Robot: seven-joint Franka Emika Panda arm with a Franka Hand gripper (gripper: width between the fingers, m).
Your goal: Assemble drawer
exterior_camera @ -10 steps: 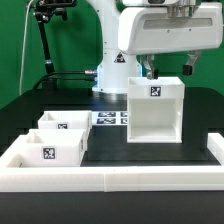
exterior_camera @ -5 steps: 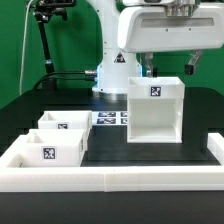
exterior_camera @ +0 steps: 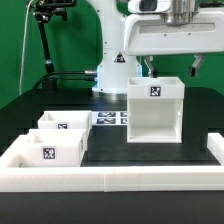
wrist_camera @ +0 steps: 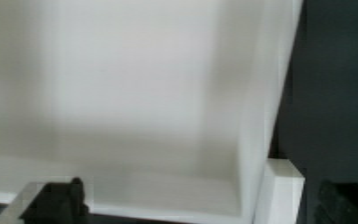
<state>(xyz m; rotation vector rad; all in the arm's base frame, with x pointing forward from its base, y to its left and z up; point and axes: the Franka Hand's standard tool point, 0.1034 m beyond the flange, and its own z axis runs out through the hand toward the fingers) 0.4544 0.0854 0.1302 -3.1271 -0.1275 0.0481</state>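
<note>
The drawer's tall white housing [exterior_camera: 155, 110] stands upright on the black table, right of centre in the exterior view, with a square tag on its front. Two small open-top white boxes [exterior_camera: 60, 125] [exterior_camera: 45, 148] sit at the exterior view's left, near the low white wall. My gripper [exterior_camera: 168, 68] hangs just above the housing's top rear edge. In the wrist view the housing [wrist_camera: 140, 100] fills most of the picture. My gripper [wrist_camera: 202, 205] is open, with a dark fingertip [wrist_camera: 60, 200] over the white surface and the other beyond the housing's wall edge. It holds nothing.
The marker board [exterior_camera: 110, 118] lies flat behind the small boxes, in front of the robot base [exterior_camera: 112, 75]. A low white wall [exterior_camera: 110, 180] edges the table's front and sides. A black stand [exterior_camera: 45, 40] rises at the back left.
The arm and its camera block have sunk slightly above the housing. The housing and the small boxes have not moved.
</note>
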